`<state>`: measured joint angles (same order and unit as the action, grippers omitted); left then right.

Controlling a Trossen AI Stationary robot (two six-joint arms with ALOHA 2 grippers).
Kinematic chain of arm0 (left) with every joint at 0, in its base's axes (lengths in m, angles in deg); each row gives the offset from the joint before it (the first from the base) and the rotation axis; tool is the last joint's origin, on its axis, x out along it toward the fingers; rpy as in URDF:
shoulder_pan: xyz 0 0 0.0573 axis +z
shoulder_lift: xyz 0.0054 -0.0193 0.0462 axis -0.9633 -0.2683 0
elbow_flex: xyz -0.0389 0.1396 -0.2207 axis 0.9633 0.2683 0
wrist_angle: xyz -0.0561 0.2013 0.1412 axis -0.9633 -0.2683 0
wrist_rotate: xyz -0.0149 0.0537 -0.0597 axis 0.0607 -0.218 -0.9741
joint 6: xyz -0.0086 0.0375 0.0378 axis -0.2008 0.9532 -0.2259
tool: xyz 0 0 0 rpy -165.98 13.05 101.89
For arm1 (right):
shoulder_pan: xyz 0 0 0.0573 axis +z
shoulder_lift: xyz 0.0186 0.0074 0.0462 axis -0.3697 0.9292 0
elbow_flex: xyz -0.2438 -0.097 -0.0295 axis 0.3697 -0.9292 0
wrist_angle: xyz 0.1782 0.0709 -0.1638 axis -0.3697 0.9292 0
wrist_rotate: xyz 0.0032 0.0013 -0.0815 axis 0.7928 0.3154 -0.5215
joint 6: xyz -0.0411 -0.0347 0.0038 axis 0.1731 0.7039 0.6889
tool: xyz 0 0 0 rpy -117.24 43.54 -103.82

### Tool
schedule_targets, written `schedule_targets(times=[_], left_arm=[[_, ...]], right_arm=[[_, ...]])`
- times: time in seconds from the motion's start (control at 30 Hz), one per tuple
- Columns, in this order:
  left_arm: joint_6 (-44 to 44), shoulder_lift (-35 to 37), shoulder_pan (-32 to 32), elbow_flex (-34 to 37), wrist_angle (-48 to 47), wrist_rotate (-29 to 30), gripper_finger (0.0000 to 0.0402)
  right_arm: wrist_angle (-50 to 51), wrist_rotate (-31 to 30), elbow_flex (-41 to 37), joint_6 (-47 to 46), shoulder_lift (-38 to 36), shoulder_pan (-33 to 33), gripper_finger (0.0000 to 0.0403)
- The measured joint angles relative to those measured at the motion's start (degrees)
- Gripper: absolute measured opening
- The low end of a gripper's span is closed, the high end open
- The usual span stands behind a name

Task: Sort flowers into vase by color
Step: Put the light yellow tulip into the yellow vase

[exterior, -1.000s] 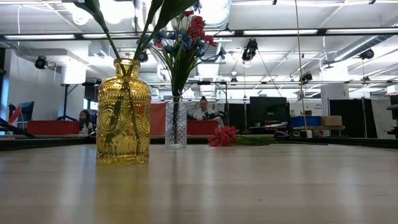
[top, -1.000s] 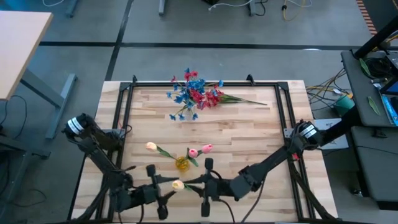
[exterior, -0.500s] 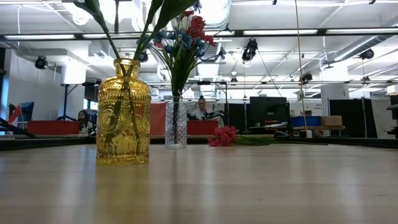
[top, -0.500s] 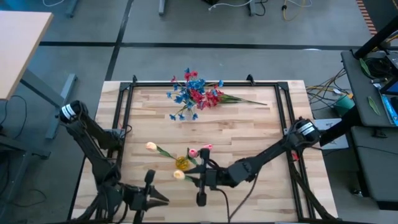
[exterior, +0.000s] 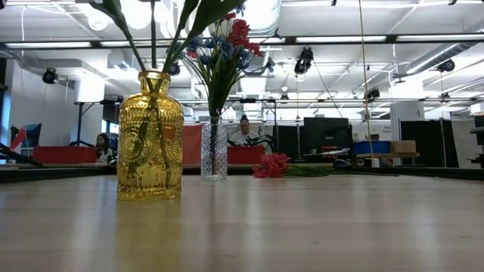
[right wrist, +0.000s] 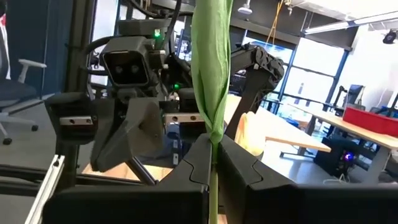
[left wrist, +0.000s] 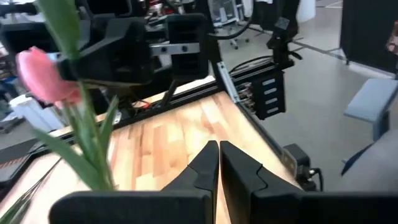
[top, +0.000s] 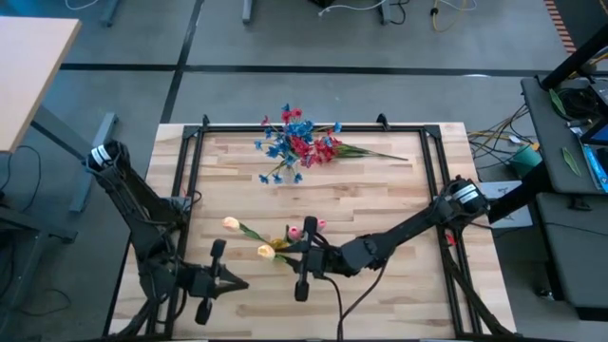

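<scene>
In the high view, my right gripper (top: 285, 255) is shut on a cream tulip (top: 266, 252) right over the yellow glass vase (top: 278, 249). The low view shows that vase (exterior: 150, 136) with green stems in it and a thin stem (exterior: 153, 38) coming down at its mouth. A cream tulip (top: 231, 223) and a pink tulip (top: 309, 228) lean out of the vase. My left gripper (top: 242, 282) is shut and holds nothing, near the table's near edge, left of the vase. A clear vase (exterior: 214, 155) holds blue and red blossoms (top: 290, 142). Red flowers (top: 332, 147) lie on the table beside it. My right gripper (right wrist: 212, 144) pinches the cream tulip's green stem (right wrist: 212, 127) between its two fingers, just under a long leaf (right wrist: 211, 56). The fingers come level from the table's right and lie across the stem. The stem stands upright, lifted clear of the table, its lower part at the yellow vase's mouth.
A black frame (top: 195, 171) runs along the table's left, far and right sides. Bare wood lies between the two vases and to the right of the yellow one. People sit in the room beyond the far edge (exterior: 246, 132).
My right gripper has carried the cream tulip from near the table's near edge toward the far edge and left, over the yellow vase; the stem now shows above the vase's mouth in the low view. My left gripper has drawn back from the tulip toward the table's left.
</scene>
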<state>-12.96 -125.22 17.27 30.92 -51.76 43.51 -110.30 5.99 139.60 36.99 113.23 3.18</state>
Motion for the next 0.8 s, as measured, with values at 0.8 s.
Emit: schedule_targets(times=[0.8], left_arm=[[-1.20, 2.11, 0.04, 0.76, 0.33, 14.00, 0.0000]], right_arm=[[4.24, -4.98, -0.13, -7.81, -0.09, -1.20, 0.0019]])
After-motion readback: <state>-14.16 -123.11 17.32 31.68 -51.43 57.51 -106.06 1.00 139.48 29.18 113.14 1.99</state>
